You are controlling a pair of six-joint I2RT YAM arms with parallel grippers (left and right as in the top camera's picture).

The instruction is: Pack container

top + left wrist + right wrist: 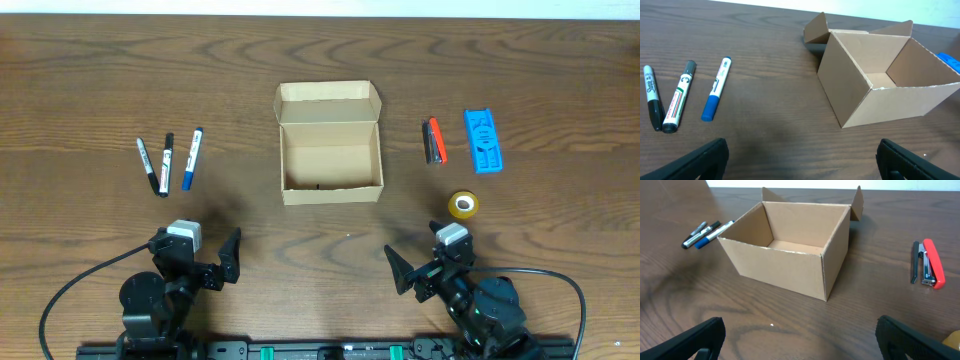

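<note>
Container (330, 150) sits open at mid-tabletop (330, 60), its flap folded back on the far side, and it looks empty. Left claw (802, 162) and right claw (800, 342) both hang spread wide near the front edge, gripping nothing. Packing looks unstarted. Probably best to take one item at a time, pinch it across its middle, and release it low inside the walls, clear of the flap. Counted: one container. Three markers (167, 162) lie to its left. To its right are one red stapler (436, 140), one blue piece (483, 141) and one tape roll (462, 205).
</note>
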